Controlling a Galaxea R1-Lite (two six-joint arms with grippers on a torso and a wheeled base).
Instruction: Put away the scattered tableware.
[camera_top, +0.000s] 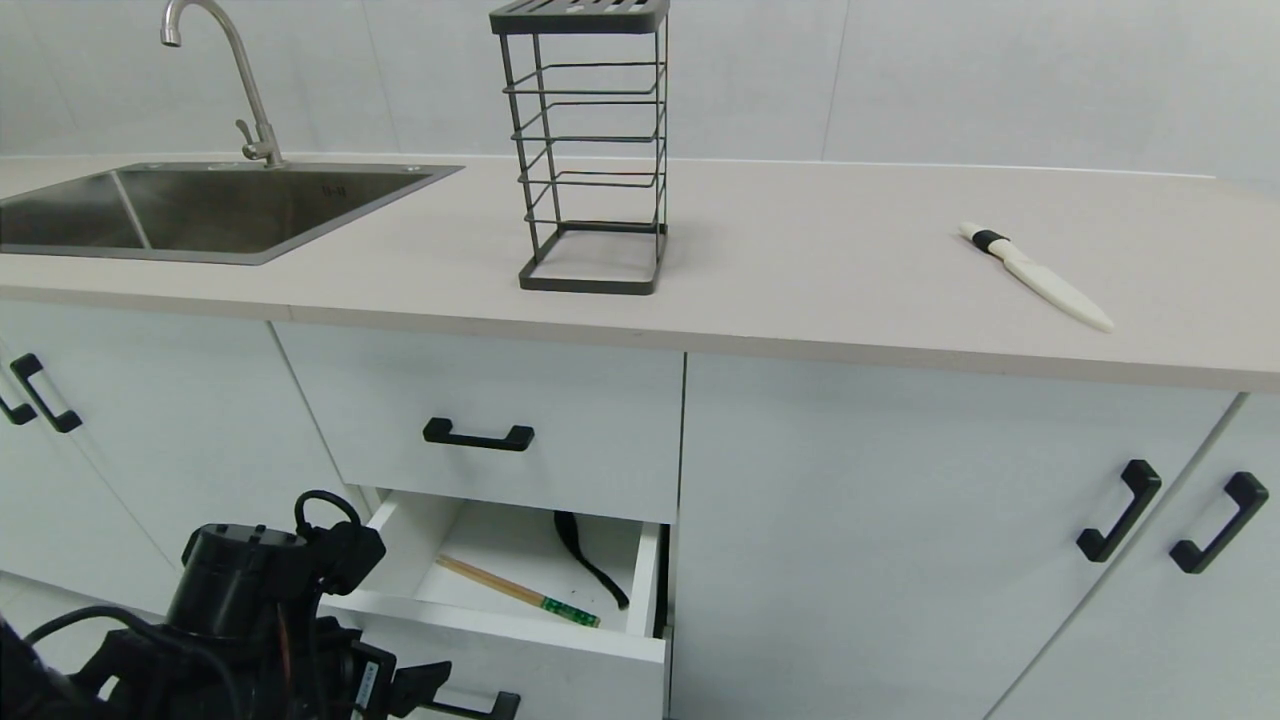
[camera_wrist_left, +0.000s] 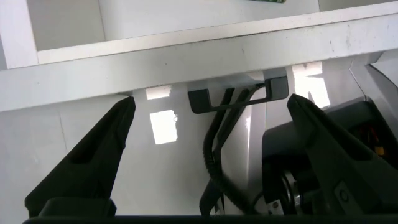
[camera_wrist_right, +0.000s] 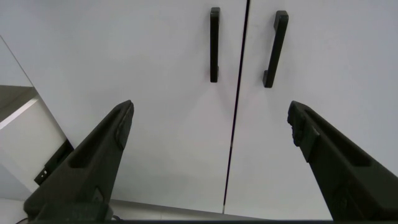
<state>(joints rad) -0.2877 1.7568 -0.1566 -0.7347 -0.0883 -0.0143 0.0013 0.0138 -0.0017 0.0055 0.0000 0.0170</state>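
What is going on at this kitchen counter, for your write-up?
The left end effector, open, sits at the handle of the open lower drawer, which holds chopsticks. A white knife lies on the counter. The right end effector, open, faces closed cabinet doors, holding nothing.

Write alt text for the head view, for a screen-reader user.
An open lower drawer holds chopsticks and a black curved item, with the left gripper low at its front. On the counter above: a white knife at right, a wire rack mid, a sink at left.
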